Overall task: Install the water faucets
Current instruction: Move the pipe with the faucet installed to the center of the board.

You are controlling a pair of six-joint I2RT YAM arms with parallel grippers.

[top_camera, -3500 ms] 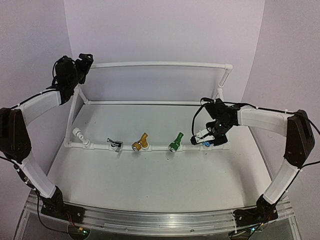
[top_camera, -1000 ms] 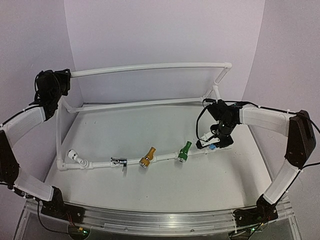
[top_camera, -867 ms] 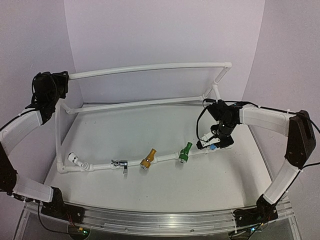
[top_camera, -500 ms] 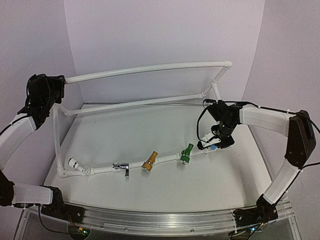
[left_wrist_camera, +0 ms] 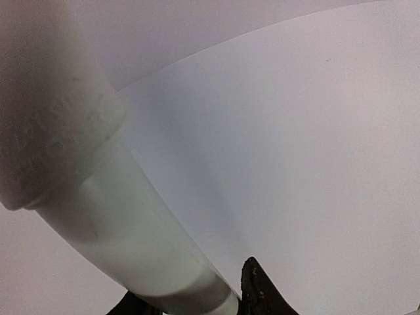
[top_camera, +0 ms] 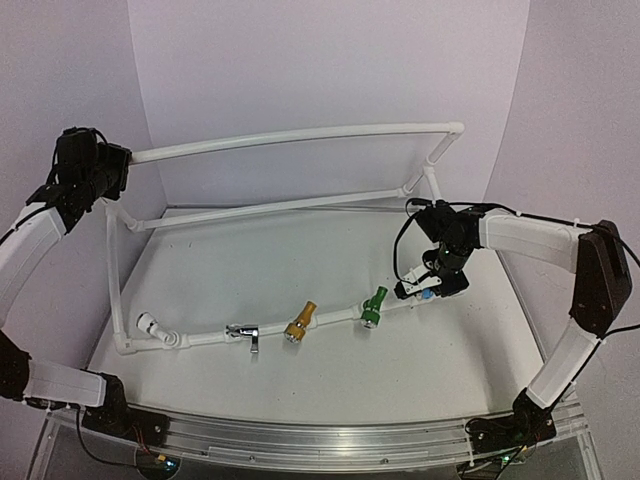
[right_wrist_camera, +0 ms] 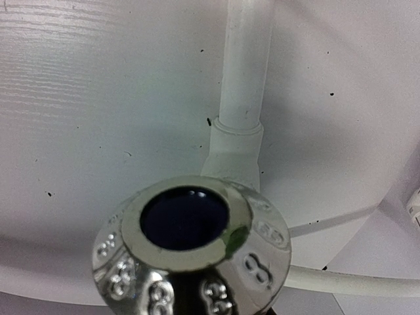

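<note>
- Top external: the left gripper (top_camera: pixel 100 168) is clenched on the upper left corner of the white pipe frame (top_camera: pixel 300 135), which stands askew on the table (top_camera: pixel 300 260).
- Along the frame's front lower pipe sit the silver faucet (top_camera: pixel 243 332), the yellow faucet (top_camera: pixel 299 323) and the green faucet (top_camera: pixel 373 307), left to right. An elbow fitting (top_camera: pixel 150 323) is at that pipe's left end.
- At the pipe's right end, the right gripper (top_camera: pixel 422 287) grasps the blue faucet (top_camera: pixel 426 294).
- Left wrist: a frame pipe and its thicker joint fill the left side, very close and blurred. The pipe runs down between the dark fingers (left_wrist_camera: pixel 259 292), which pinch it.
- Right wrist: the blue faucet's round metallic nozzle faces the camera at the bottom centre. A frame pipe with its socket lies just beyond it. The fingers themselves are hidden.
</note>
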